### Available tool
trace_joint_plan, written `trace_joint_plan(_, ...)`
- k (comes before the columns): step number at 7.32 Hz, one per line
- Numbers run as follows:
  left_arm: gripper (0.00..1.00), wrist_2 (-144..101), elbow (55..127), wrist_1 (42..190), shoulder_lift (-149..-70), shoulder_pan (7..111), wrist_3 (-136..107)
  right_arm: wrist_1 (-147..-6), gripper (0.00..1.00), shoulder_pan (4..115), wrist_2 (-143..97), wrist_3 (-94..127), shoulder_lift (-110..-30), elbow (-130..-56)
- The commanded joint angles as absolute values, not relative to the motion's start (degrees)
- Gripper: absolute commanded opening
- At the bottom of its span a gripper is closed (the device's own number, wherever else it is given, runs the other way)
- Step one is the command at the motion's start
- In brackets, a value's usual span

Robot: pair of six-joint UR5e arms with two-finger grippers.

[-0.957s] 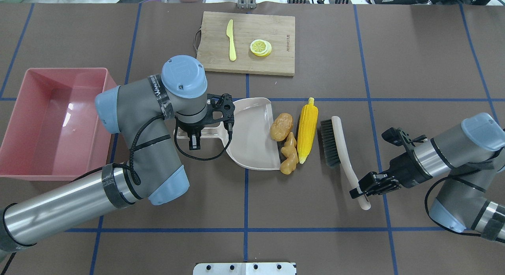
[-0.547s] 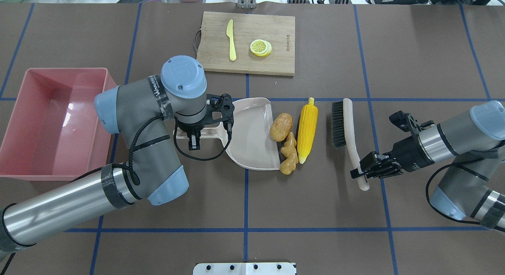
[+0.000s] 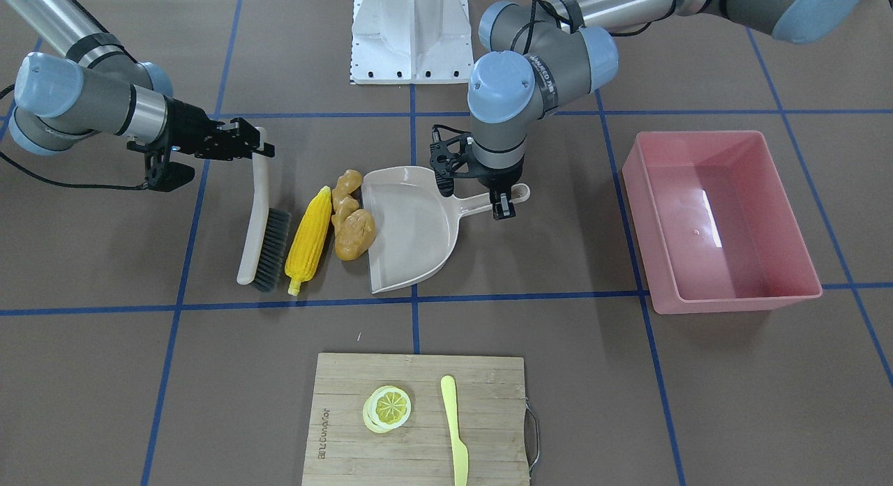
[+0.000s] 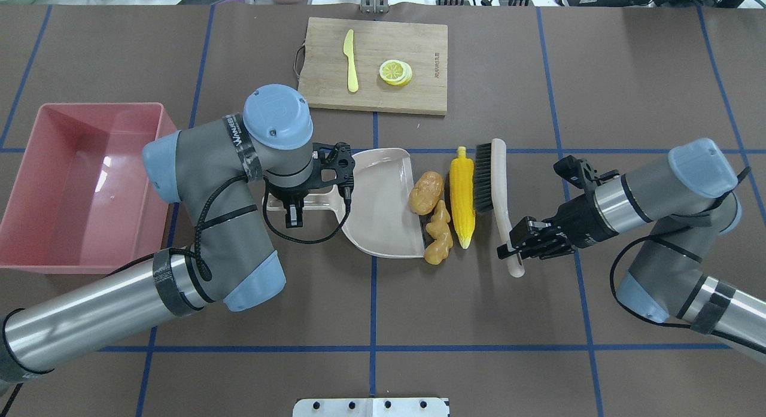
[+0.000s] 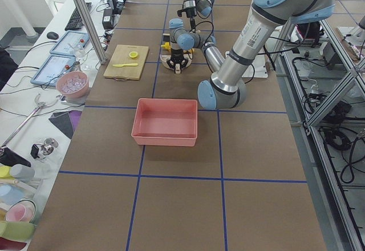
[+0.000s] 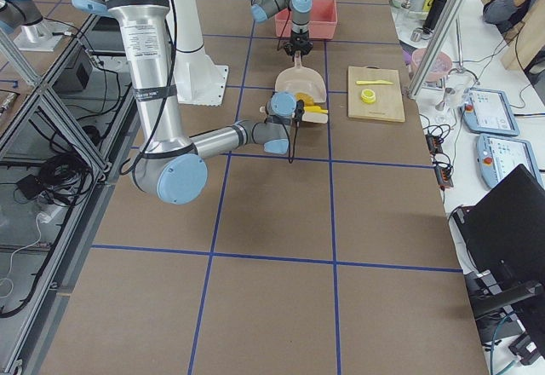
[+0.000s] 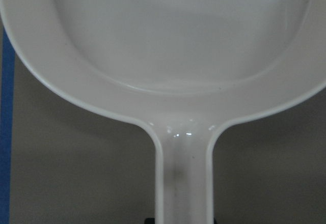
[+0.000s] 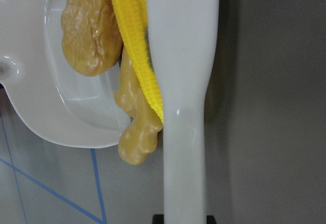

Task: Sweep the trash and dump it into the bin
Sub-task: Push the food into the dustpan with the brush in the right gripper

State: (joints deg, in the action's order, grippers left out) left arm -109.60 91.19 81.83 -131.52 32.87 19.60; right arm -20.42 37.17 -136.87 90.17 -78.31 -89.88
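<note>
Bin (image 4: 90, 183): pink, set nr worktop's left edge, mid-depth.
Dustpan (image 4: 383, 204): worktop centre, handle clamped by L gripper (image 4: 293, 213).
Brush (image 4: 498, 183): handle clamped by R gripper (image 4: 518, 245), bristles set against corn (image 4: 462, 192).
Potato (image 4: 426, 191), ginger (image 4: 440, 240): lodged btwn corn & dustpan lip.

Dark grey brush (image 3: 254, 214) bristles against corn cob (image 3: 308, 238), ginger root (image 3: 345, 193) and potato (image 3: 354, 236) at dustpan (image 3: 411, 228) mouth, bin (image 3: 736, 298) apart

Overhead, you'll see the bin (image 4: 90, 183) at left, dustpan (image 4: 380, 207) at centre, potato (image 4: 426, 192) and ginger (image 4: 438, 240) at its right lip, corn (image 4: 462, 195) next, brush (image 4: 486, 177) just beside it, cutting board (image 4: 413, 52) above.
</note>
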Motion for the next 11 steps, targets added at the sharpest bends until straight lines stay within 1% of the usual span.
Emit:
trace_joint_plan(1,0.00,-109.6,91.3,81.8,-131.5,33.0,19.7,-21.0,0.00,32.7,-132.6,90.3,-77.7,-89.8)
trace_joint_plan(3,0.00,-109.6,91.3,81.8,-131.4,33.0,19.6,-23.3,0.00,31.4,-131.7,90.8,-75.4,-90.1)
trace_joint_plan(7,0.00,-109.7,91.4,81.8,-131.2,33.2,19.7,-31.8,0.00,28.6,-128.9,92.2,-67.8,-90.5)
trace_joint_plan(8,0.00,-109.7,91.5,81.8,-131.2,33.3,19.7,-32.9,0.00,28.0,-128.2,92.2,-66.8,-90.6)
trace_joint_plan(11,0.00,-109.7,91.6,81.8,-131.1,33.4,19.7,-34.4,0.00,28.5,-128.8,92.8,-67.2,-92.1)
